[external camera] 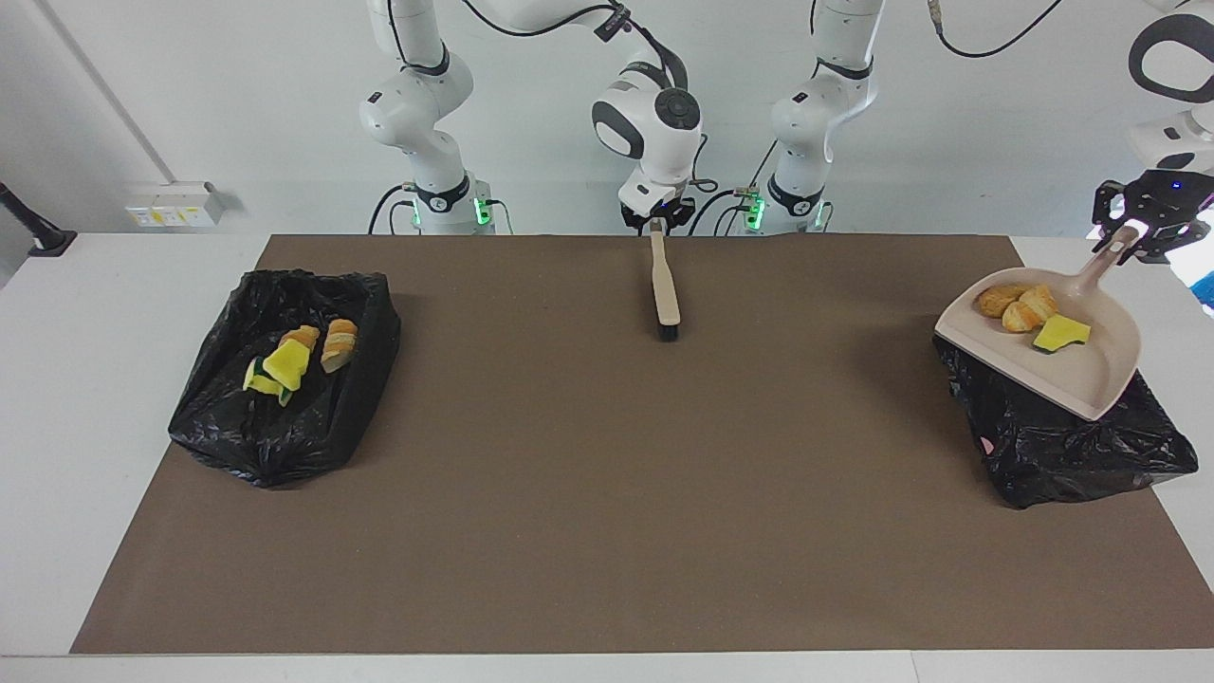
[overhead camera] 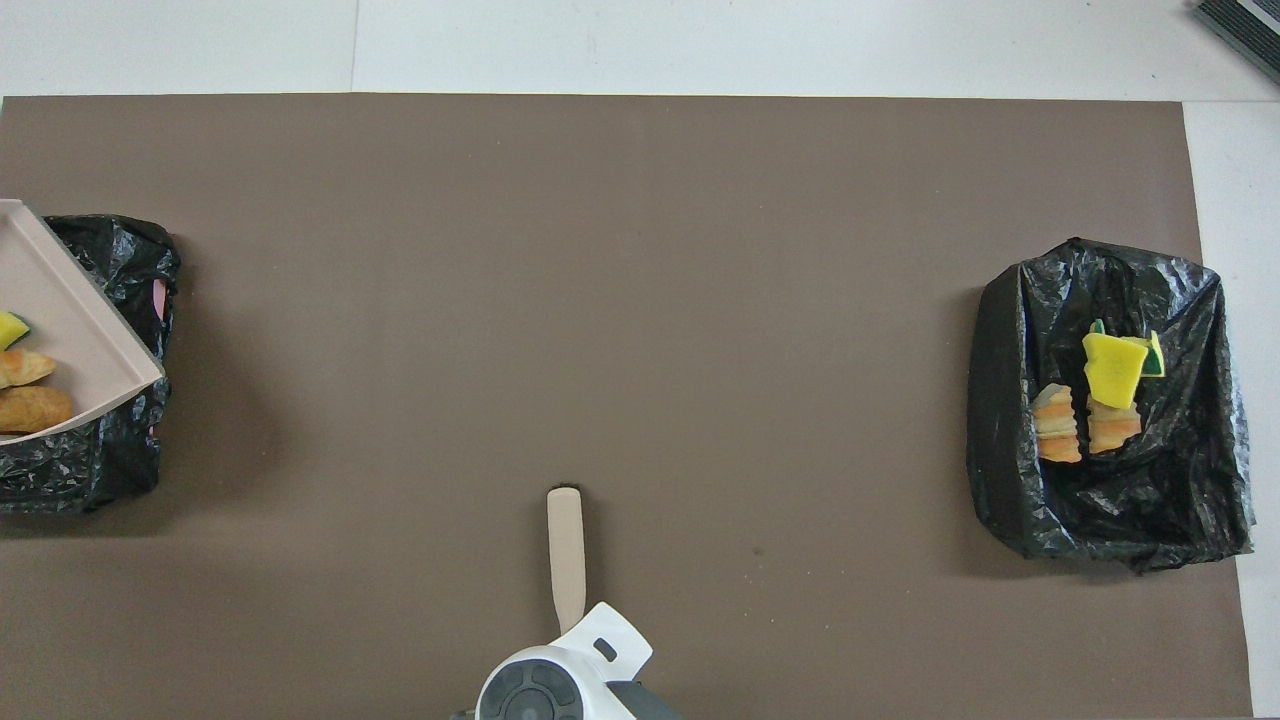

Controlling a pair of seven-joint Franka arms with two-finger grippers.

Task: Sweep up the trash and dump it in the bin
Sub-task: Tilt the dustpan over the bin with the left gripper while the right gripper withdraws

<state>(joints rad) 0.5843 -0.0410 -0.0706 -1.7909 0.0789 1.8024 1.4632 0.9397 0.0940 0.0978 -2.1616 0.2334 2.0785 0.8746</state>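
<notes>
A beige dustpan (external camera: 1081,375) hangs tilted over the black bin (external camera: 1062,441) at the left arm's end of the table. My left gripper (external camera: 1133,235) is shut on its handle. In the pan lie trash pieces: two tan bread-like chunks (external camera: 1020,304) and a yellow sponge scrap (external camera: 1060,333). The overhead view shows part of the pan, with trash in it, over that bin (overhead camera: 110,460). My right gripper (external camera: 656,220) is at the handle end of a beige brush (external camera: 663,285), over the mat's edge nearest the robots. The brush (overhead camera: 566,550) points away from the robots.
A second black-bagged bin (external camera: 285,379) stands at the right arm's end of the table. Yellow sponge scraps (external camera: 285,365) and bread-like pieces (external camera: 339,343) lie in it. A brown mat (external camera: 588,493) covers the table between the two bins.
</notes>
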